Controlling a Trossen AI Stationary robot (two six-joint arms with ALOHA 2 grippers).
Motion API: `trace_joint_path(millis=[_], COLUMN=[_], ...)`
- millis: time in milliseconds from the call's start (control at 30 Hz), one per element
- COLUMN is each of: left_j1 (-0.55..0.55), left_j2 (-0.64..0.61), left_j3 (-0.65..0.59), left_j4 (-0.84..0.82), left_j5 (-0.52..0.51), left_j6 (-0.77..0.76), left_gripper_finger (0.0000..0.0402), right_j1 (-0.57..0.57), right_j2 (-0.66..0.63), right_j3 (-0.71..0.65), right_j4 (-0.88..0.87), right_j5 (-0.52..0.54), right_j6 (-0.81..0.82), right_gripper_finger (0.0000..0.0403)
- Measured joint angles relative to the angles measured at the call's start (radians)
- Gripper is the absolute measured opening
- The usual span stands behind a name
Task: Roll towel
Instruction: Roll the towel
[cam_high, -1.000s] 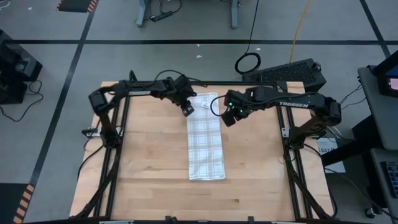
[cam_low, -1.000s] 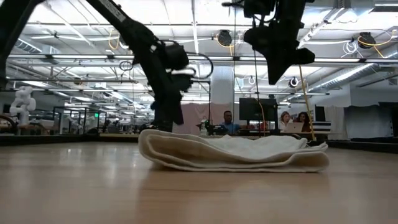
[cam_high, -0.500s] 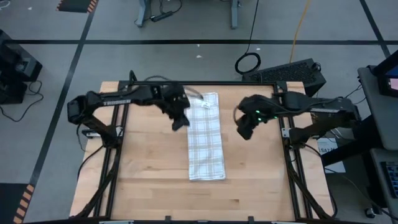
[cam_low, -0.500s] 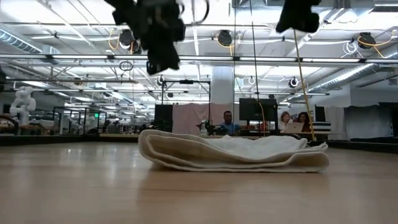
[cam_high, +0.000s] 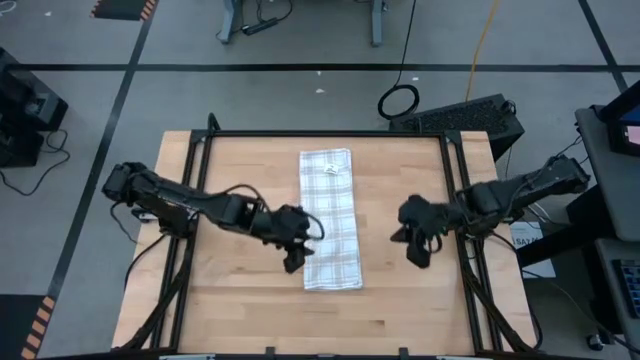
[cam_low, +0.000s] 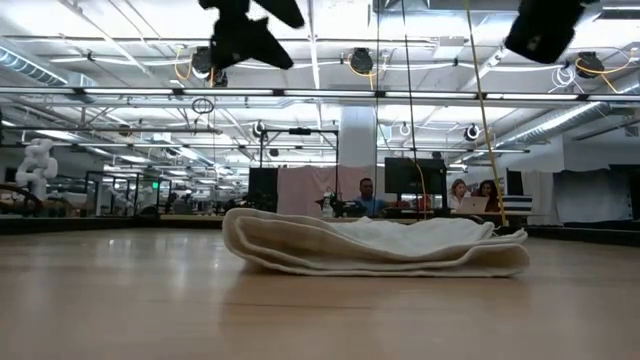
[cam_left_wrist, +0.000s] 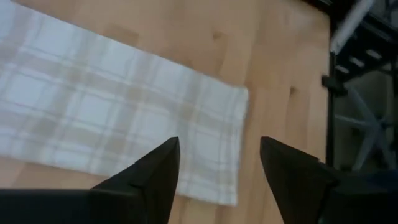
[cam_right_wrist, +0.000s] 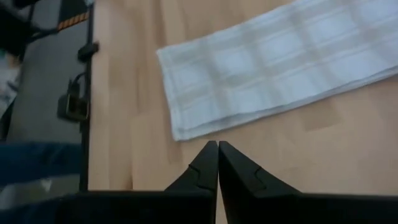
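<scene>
The towel (cam_high: 330, 220) lies folded into a long, narrow strip, flat on the wooden table, running from the far edge toward the near edge. It is white with a tan grid check, and a small label (cam_high: 330, 168) shows near its far end. In the low view the towel (cam_low: 370, 245) shows as a low, layered heap. My left gripper (cam_high: 292, 262) hangs open above the table beside the strip's left edge, near its near end; the left wrist view shows the left gripper (cam_left_wrist: 217, 146) with that end of the towel (cam_left_wrist: 124, 118) beyond it. My right gripper (cam_high: 418, 255) hangs shut to the right of the towel, apart from it; the right wrist view shows the right gripper (cam_right_wrist: 217, 144) with the towel's end (cam_right_wrist: 261, 74) ahead.
A black frame (cam_high: 325, 133) runs along the table's far, left and right sides. Bare wood lies on both sides of the towel and before its near end (cam_high: 335, 320). In the low view people sit at desks (cam_low: 420, 200) in the room beyond the table.
Both grippers have left the towel's far end and swung toward the table's near edge. The left one has risen and now hangs beside the strip's near left side. The right one has drawn away to the right. The towel has lain still.
</scene>
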Motion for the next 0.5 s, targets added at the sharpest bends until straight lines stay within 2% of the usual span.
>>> trace_joint_path(millis=[267,367,500], left_j1=[-0.102,-0.124,-0.152], left_j2=[0.026,0.063,0.126], left_j3=[0.001,0.001,0.000], left_j4=[-0.013,-0.005,0.006], left_j5=[-0.033,-0.031,-0.030], left_j6=[0.167,0.215,0.263], left_gripper_finger=[0.0233,0.0233,0.0233], right_j1=[0.093,0.095,0.096], right_j2=[0.003,0.021,0.052], right_j3=[-0.169,-0.213,-0.257], right_j4=[0.121,0.168,0.308], right_j5=[0.000,0.000,-0.025], right_j6=[-0.129,-0.175,-0.298], right_gripper_finger=[0.0016,0.0044,0.0101])
